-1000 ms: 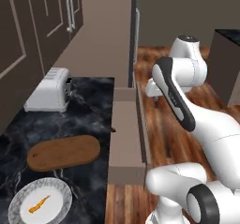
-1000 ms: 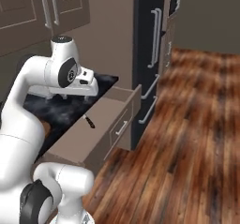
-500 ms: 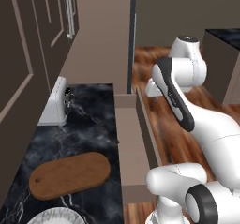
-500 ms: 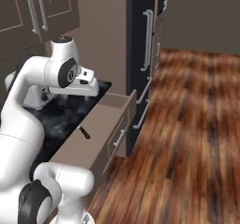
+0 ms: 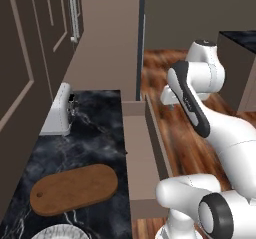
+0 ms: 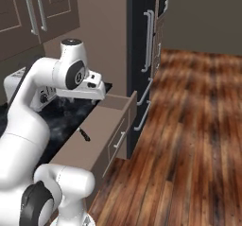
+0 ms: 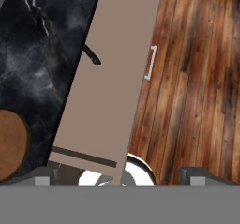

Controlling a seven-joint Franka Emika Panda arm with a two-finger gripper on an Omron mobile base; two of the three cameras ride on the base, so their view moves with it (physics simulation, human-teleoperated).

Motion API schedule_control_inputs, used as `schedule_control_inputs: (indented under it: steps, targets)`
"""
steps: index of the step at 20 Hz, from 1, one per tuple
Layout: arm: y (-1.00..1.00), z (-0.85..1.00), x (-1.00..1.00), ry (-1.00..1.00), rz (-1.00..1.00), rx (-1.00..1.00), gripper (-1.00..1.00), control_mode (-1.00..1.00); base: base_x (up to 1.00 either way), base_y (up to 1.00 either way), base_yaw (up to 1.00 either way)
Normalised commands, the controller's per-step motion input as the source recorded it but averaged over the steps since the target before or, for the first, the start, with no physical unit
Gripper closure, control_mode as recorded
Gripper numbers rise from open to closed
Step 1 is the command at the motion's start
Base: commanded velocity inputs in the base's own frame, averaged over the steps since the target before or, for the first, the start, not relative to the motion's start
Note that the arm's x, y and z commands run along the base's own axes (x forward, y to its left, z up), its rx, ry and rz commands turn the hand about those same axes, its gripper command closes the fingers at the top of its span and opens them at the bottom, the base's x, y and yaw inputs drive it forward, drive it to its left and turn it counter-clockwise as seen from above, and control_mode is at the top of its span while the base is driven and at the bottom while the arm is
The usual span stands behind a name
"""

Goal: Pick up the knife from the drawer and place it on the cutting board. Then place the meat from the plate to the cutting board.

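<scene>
Knife [image 7: 92, 55] lies in the open drawer [image 7: 110, 96], well below your hand, which is wide open and holds nothing; you hover high, probably to line up your descent.

You are looking down on the open drawer [image 7: 110, 92], a tan tray with a silver bar handle [image 7: 150, 63] on the side facing the wood floor [image 7: 197, 78]. The knife's black handle [image 7: 92, 55] protrudes from beneath the black marble counter [image 7: 37, 54]. The cutting board [image 7: 11, 145] lies at lower left.
</scene>
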Motion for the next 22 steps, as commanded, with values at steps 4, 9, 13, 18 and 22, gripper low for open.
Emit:
schedule_control_inputs:
  steps: [4, 9, 13, 18, 22]
  targets:
    - [-0.01, -0.12, 0.00, 0.01, 0.00, 0.00, -1.00, -1.00, 0.00, 0.00, 0.00]
    - [-0.03, -0.42, 0.03, 0.12, 0.00, 0.00, -1.00, -1.00, 0.00, 0.00, 0.00]
    - [0.00, -0.58, 0.24, 0.22, 0.00, 0.00, -1.00, -1.00, 0.00, 0.00, 0.00]
    - [-0.01, -0.58, 0.17, 0.22, 0.00, 0.00, -1.00, -1.00, 0.00, 0.00, 0.00]
    - [-0.05, -0.55, 0.07, 0.18, 0.00, 0.00, -1.00, -1.00, 0.00, 0.00, 0.00]
